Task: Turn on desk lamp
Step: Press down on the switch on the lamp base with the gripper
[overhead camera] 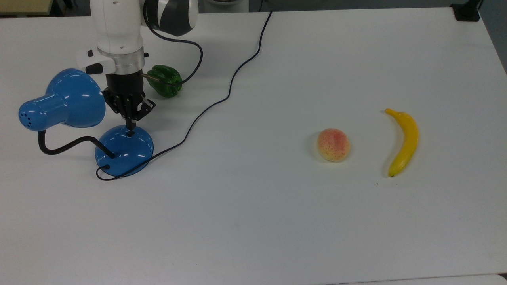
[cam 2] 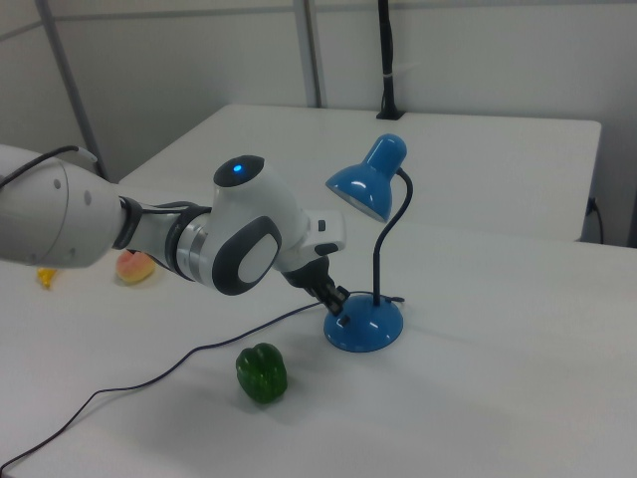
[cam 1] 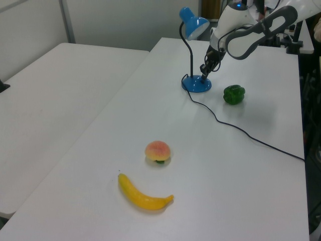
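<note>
Coming down from above in the top view, black two-finger gripper with its tip just above the small black switch atop the round domed base of the glossy blue desk lamp; jaws drawn together to a single point, clasping nothing. Just beside the jaws toward the top view's left, the cone-shaped shade, joined to the base by the black bendy gooseneck. Above and to the top view's right of the jaws, a shiny green bell pepper. Trailing away from the base toward the top view's upper right, the thin black cord. Well apart to the top view's right on the white table, a pink-yellow peach and a curved yellow banana.

Seen in the left view, gripper at the base's top, shade overhead, pepper near the left view's right, peach and banana far nearer the camera.

Shown in the right view, gripper slanting toward the base, lamp upright, pepper below the jaws.
</note>
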Tool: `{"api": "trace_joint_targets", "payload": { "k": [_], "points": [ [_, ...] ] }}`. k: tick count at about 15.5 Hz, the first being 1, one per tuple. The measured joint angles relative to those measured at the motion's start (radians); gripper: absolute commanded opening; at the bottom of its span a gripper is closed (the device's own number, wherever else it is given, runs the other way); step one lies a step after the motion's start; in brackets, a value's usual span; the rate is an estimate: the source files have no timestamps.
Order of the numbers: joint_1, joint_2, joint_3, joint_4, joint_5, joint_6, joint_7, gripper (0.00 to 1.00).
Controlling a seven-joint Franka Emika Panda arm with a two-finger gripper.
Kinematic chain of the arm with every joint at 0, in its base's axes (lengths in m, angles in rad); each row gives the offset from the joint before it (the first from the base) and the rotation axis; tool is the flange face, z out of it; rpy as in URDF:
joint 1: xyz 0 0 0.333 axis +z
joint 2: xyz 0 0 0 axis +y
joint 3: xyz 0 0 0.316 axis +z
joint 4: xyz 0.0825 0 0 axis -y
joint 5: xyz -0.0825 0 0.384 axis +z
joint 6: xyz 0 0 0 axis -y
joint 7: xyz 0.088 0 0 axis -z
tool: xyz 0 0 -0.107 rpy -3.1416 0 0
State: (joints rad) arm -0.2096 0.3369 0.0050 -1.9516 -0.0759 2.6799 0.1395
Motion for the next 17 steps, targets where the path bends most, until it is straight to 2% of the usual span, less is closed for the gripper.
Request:
{"api": "trace_joint_targets", "payload": {
  "k": [17],
  "points": [
    [-0.012, 0.045, -0.001, 0.029, 0.0, 0.027, 0.0, 0.0]
  ]
}}
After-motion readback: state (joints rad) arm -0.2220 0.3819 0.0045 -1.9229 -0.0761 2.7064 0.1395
